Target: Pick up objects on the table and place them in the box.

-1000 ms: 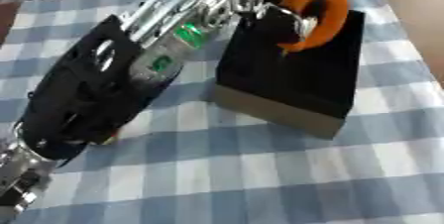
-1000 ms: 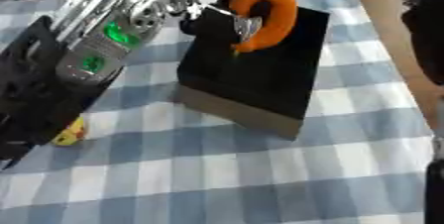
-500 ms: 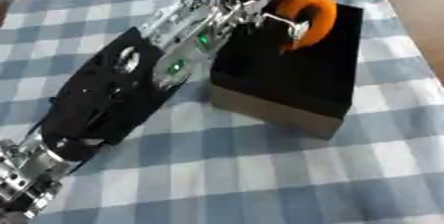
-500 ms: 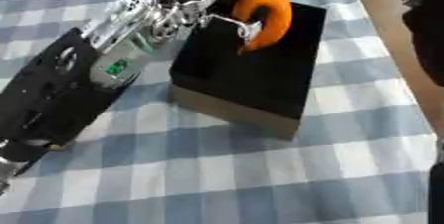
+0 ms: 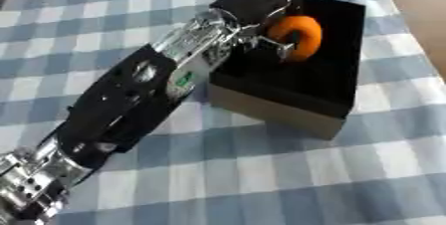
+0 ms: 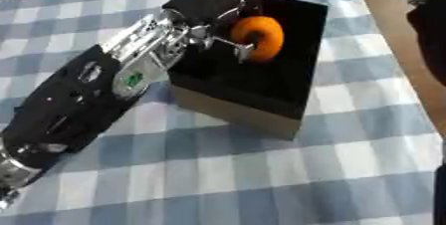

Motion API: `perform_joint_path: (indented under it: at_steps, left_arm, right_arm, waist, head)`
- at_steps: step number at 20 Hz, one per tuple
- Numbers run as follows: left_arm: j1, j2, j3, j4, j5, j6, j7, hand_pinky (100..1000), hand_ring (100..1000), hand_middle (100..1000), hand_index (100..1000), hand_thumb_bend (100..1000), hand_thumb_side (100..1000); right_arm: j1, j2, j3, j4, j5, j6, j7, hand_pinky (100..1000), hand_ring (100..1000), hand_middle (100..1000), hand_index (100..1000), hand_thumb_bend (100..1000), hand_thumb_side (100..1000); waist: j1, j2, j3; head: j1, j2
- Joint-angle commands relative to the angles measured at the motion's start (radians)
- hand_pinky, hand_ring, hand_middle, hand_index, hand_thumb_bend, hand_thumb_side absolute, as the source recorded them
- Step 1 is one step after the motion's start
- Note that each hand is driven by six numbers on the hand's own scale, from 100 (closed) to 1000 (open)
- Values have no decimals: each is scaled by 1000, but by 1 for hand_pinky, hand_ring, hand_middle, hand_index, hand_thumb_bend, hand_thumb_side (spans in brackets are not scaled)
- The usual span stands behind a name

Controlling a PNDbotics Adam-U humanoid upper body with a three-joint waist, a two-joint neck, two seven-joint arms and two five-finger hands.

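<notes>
Left eye view: the robot's left hand [image 5: 253, 0] has moved further over the black open-topped box with tan cardboard sides [image 5: 270, 114] than half a second ago. Its fingers [image 5: 266, 45] curl thinly round the orange ring-shaped doughnut-like object [image 5: 296, 37], which hangs below the fingertips inside the box mouth, lower than before; judged nearly ready for release.

Right eye view: same grip on the ring, box wall just beyond the fingers. The blue-and-white checked tablecloth [image 6: 261, 179] lies beneath. Right hand partly visible at the right edge.
</notes>
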Motion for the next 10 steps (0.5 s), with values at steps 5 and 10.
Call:
perform_joint_path:
  at_steps: [5,10]
  left_arm:
    - [-13,11,9,-3,-115,6,-96,648,731,652,815,275,519]
    - [-10,10,24,-11,-186,4,-169,747,834,775,905,491,716]
  right_arm:
    - [-11,-6,3,-10,-15,2,7,1000,881,734,889,100,766]
    - [-5,-4,1,-13,-17,5,7,1000,881,734,889,100,765]
  waist:
    - [-3,-26,1]
    - [-5,-31,3]
  head:
    - [-1,-5]
    - [-3,-3]
